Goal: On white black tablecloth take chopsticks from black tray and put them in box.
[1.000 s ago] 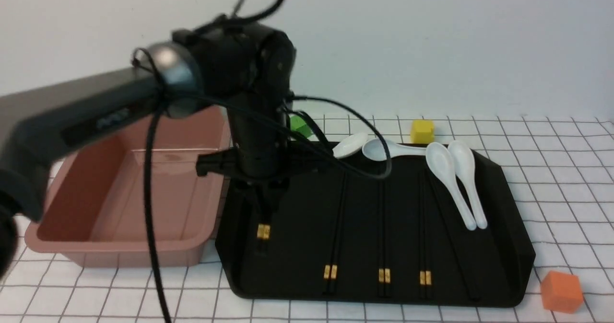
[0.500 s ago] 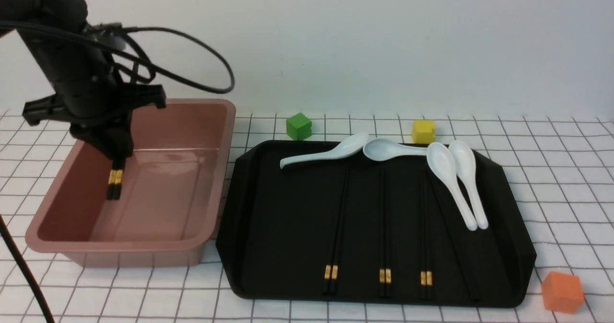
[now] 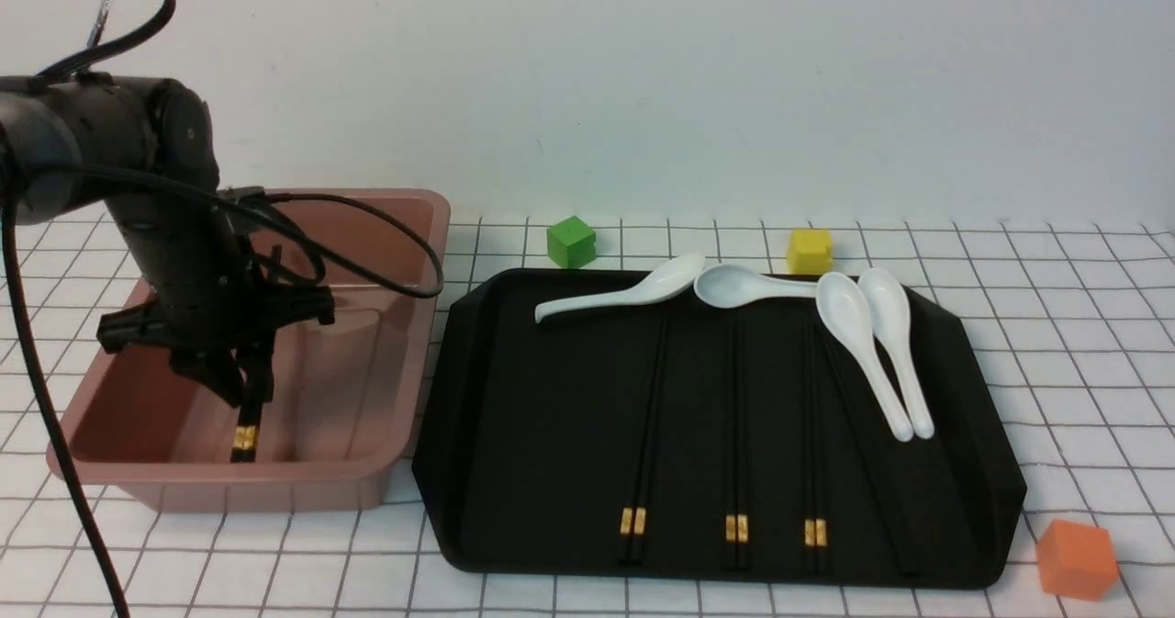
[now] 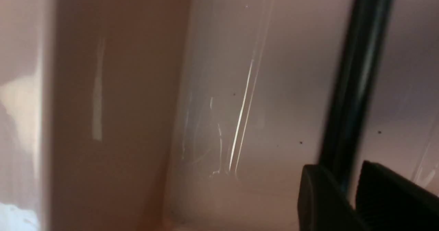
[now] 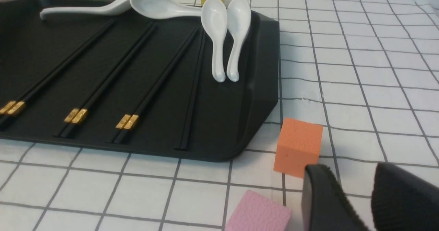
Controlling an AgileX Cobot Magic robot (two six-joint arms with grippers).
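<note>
Left wrist view only: You see the left fingers slightly open around the held chopsticks, a glossy black shaft set against the scratched pink inside of the box. In the front view this grip can be seen too.
Right wrist view only: The right fingers stand apart with nothing between them, above the tablecloth, close to an orange cube and a pink cube. The front view shows neither these fingers nor the pink cube.
Front view only: You get the full layout here. The box sits just beside the left edge of the black tray.
Change since 0.5 s ago: The left arm has dropped deeper into the box and shifted toward its near wall. The gold band now sits low, close to the floor. The tray contents are unchanged.
Held chopsticks: Nearly level, with the gold-banded end pointing to the near wall of the box.
Remaining chopsticks: Three black pairs lie lengthwise on the tray with their gold bands at the near ends, and one more black stick lies to their right. Their far ends reach the white spoons.
</note>
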